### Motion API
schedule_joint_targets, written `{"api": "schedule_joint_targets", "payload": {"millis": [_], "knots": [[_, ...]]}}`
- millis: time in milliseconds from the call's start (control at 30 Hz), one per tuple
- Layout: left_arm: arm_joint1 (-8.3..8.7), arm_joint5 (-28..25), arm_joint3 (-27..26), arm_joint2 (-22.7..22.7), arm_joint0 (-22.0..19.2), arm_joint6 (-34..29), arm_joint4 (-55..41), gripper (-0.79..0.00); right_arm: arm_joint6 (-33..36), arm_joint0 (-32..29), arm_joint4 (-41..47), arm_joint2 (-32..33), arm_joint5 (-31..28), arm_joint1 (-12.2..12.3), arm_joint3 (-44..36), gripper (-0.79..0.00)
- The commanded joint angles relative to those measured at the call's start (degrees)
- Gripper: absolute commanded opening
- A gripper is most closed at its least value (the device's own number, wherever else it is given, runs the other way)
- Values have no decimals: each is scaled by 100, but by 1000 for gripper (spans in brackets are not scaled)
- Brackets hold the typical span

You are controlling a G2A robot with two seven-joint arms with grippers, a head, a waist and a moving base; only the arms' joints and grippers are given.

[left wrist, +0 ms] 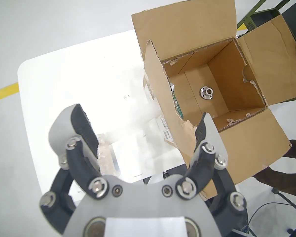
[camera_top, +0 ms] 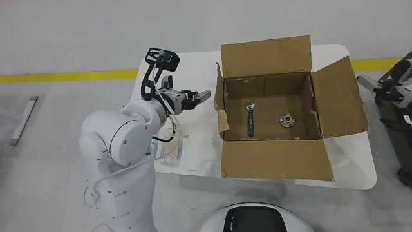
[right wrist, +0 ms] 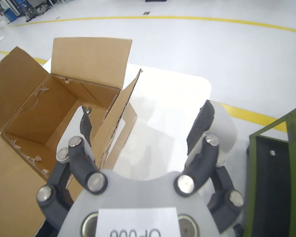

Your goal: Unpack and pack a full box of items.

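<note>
Table (camera_top: pixel 360 167) white with rounded corners, open cardboard box (camera_top: pixel 270 161) on it, taking up the middle and right part.

Crinkled clear plastic (camera_top: pixel 168 154) near table's left near corner, well apart from box. Contents too washed out to tell.

Left gripper (camera_top: pixel 203 95) above left part of table, just beside box's left wall, not touching it. In left wrist view, left gripper (left wrist: pixel 140 112) spread wide, black ribbed pads (left wrist: pixel 85 124) facing each other across a big gap, nothing between them, table and plastic visible below.

Box flaps:
- left one upright, edge torn and ragged
- far one standing up, tilted slightly back
- right one splayed out toward table's right edge, also torn
- near one folded out and down toward table's near edge

Printed label stuck on outside of left wall.

Inside, on box floor: wrench (camera_top: pixel 250 119) with green handle, lying flat near left wall, handle pointing at near wall, head toward far wall. Round metal flange (camera_top: pixel 287 120) with centre hole, flat on floor, right of wrench and apart from it, closer to right wall. From left wrist view, flange (left wrist: pixel 206 92) in plain sight, wrench mostly hidden behind left wall.

Right gripper (right wrist: pixel 145 109) off box's right side, near table's right edge, fingers far apart, empty. One finger lined up over box's right wall in its own view, contact not clear.

Green metal cart (right wrist: pixel 273 173) on floor past table's right edge.
</note>
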Motion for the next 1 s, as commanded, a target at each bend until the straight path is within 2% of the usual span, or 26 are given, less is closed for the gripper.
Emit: {"api": "schedule_joint_targets", "payload": {"millis": [0,33,67,167,267,400,633,733,967], "knots": [[0,0,0,0,0,0,0,0,-361,-142,-266,98,-102,-9,-204,-62],[0,0,0,0,0,0,0,0,-561,-198,-412,141,-136,-15,-304,-576],[0,0,0,0,0,0,0,0,-767,-265,-541,160,-186,-24,-392,-785],[13,15,4,66,136,315,-40,0,-1338,-445,-906,170,-356,-49,-606,-785],[13,106,66,308,88,438,-86,0,-1637,-591,-1166,90,-444,-69,-766,-785],[0,225,288,706,-132,497,-92,0,-1719,-690,-1278,-34,-419,-90,-825,-785],[-16,689,1147,1273,-568,184,569,0,-1696,-751,-1347,-215,-418,-112,-900,-785],[-10,843,1419,1330,-638,-24,751,0,-1686,-741,-1338,-343,-438,-122,-850,-785],[22,933,1551,1197,-707,-137,756,0,-1426,-618,-1524,-687,-475,-126,-555,-785]]}}
